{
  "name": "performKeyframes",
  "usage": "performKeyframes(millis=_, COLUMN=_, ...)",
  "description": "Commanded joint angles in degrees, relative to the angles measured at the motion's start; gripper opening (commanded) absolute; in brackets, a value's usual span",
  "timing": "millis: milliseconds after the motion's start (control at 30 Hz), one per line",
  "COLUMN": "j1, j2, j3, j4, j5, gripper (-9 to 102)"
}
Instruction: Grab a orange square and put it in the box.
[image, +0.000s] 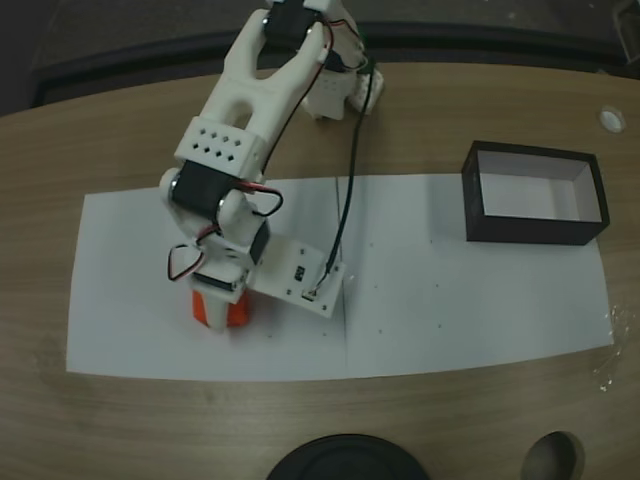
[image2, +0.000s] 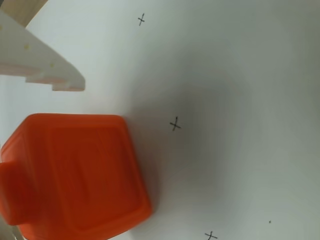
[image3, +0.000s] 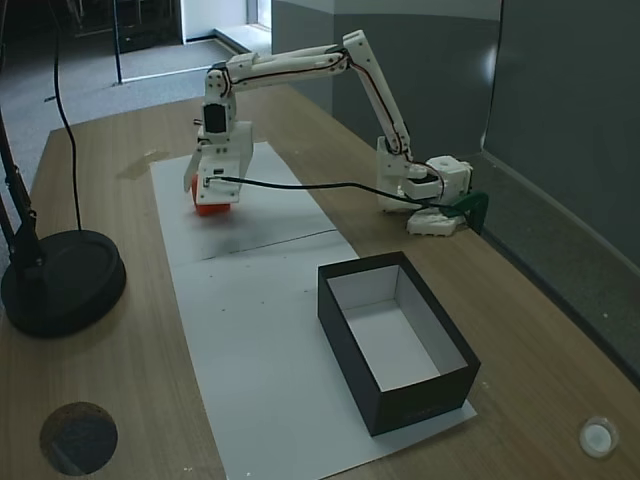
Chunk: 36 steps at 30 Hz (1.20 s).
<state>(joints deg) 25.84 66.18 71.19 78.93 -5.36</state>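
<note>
The orange square (image2: 80, 175) lies on the white paper and looms large at the lower left of the wrist view. In both fixed views it (image: 222, 314) (image3: 211, 207) peeks out under the arm's head, far from the box. My gripper (image: 215, 305) (image3: 205, 198) (image2: 40, 140) is lowered over it and open. The white finger (image2: 45, 65) stands apart from one side of the cube. The box (image: 530, 230) (image3: 350, 340), black-walled and white inside, stands open-topped at the paper's other end.
A white paper sheet (image: 450, 300) with small cross marks covers the wooden table. A black round stand base (image: 345, 460) (image3: 60, 285) sits near the table edge beside a cable hole (image: 555, 460) (image3: 78, 437). A black cable (image: 345, 210) hangs from the arm.
</note>
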Motion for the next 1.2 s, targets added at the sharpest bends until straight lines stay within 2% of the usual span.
performKeyframes(millis=0, j1=0.7, j2=0.53, j3=-3.78, j4=-0.7, j5=-1.85, gripper=34)
performKeyframes(millis=133, j1=1.76, j2=-0.79, j3=-3.78, j4=-0.7, j5=-3.6, gripper=30)
performKeyframes(millis=333, j1=3.25, j2=-0.88, j3=-3.78, j4=-1.58, j5=-3.78, gripper=7)
performKeyframes(millis=467, j1=2.37, j2=0.88, j3=-4.39, j4=-0.44, j5=-3.6, gripper=6)
performKeyframes(millis=533, j1=-0.35, j2=3.78, j3=-6.33, j4=3.43, j5=-3.43, gripper=6)
performKeyframes(millis=733, j1=-19.86, j2=20.48, j3=-15.56, j4=20.57, j5=-3.25, gripper=5)
performKeyframes(millis=933, j1=-46.85, j2=45.44, j3=-12.92, j4=20.04, j5=-5.27, gripper=6)
performKeyframes(millis=1167, j1=-71.37, j2=52.91, j3=-4.13, j4=20.13, j5=-3.43, gripper=6)
